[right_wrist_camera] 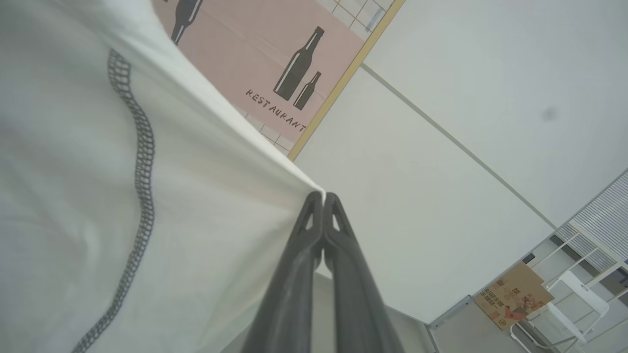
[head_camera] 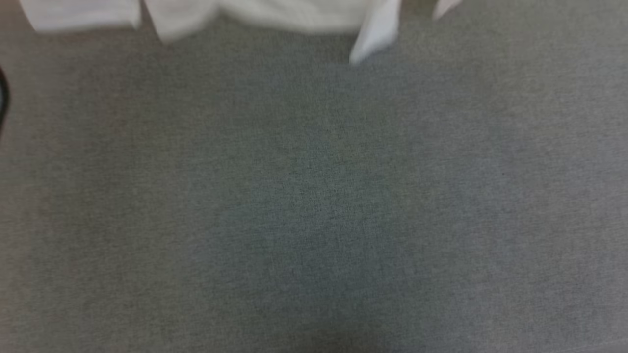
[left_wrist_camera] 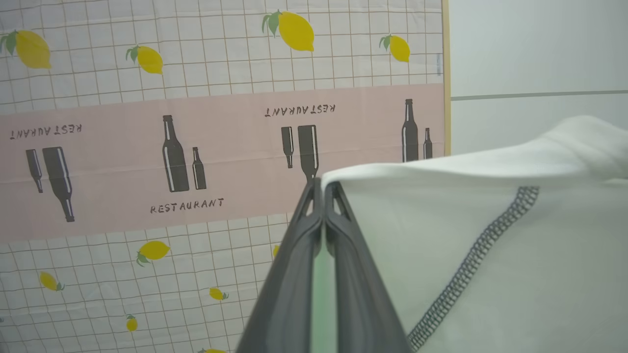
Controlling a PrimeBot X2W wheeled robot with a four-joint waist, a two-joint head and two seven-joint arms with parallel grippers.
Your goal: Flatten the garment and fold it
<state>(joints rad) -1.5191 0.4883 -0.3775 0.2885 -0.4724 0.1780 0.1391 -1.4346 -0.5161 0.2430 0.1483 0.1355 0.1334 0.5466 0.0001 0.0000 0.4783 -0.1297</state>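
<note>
Near lens, left gripper (left_wrist_camera: pixel 324 184) and right gripper (right_wrist_camera: pixel 324 196) — each pinching garment (left_wrist_camera: pixel 441 235) edge; lemon-and-bottle cloth (left_wrist_camera: pixel 196 98) behind.

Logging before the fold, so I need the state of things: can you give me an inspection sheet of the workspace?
Surface: grey fabric surface, blurred.
Job's things: garment, white, held aloft.
Clutter: nothing seen.
Grippers: left gripper and right gripper each shut on a garment edge.
Cables: dark curved shape at head view's left edge, perhaps a cable.
Surroundings: printed cloth with lemons and bottles, white wall, cardboard box, white frame.
</note>
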